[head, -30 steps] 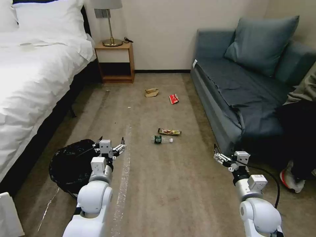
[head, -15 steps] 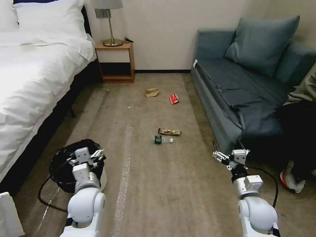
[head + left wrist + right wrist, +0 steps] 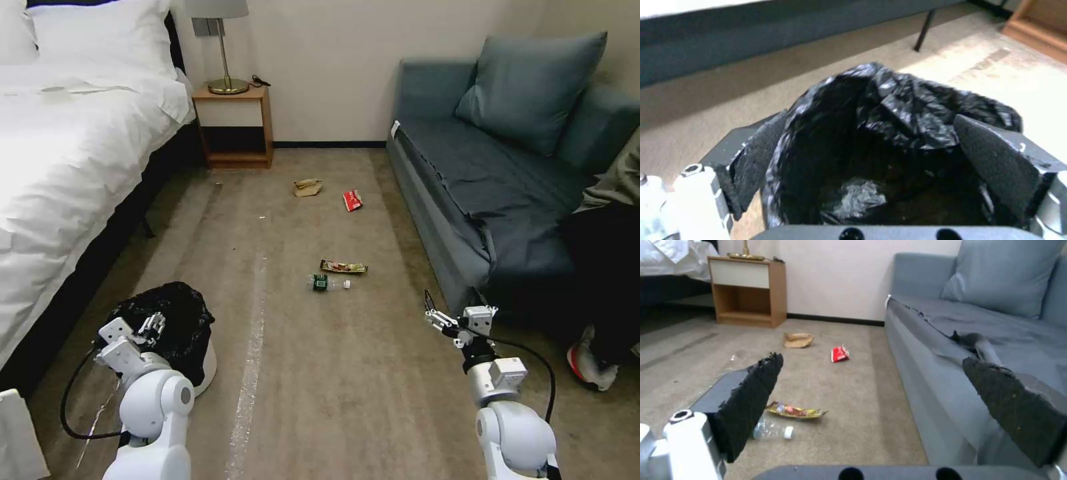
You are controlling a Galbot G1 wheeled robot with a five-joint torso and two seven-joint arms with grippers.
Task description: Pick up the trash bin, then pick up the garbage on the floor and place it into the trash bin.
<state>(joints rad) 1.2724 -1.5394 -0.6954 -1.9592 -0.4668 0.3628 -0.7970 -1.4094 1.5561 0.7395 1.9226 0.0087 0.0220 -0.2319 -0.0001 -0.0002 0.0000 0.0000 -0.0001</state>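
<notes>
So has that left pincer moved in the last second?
Yes. The left pincer swung leftward, from beside the pale floor streak to over the round white trash bin with its crinkly black bag, toward the white-sheeted bed.

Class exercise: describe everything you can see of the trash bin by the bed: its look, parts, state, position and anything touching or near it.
The trash bin is a small round white tub standing upright on the carpet beside the bed. A crinkly, glossy black bag lines it and bulges over the rim, hiding most of the white wall. Its mouth is open and the inside looks dark, with no litter visible. The left gripper is at its rim, fingers open on either side of the bag's bunched edge; whether they touch it is unclear.
</notes>
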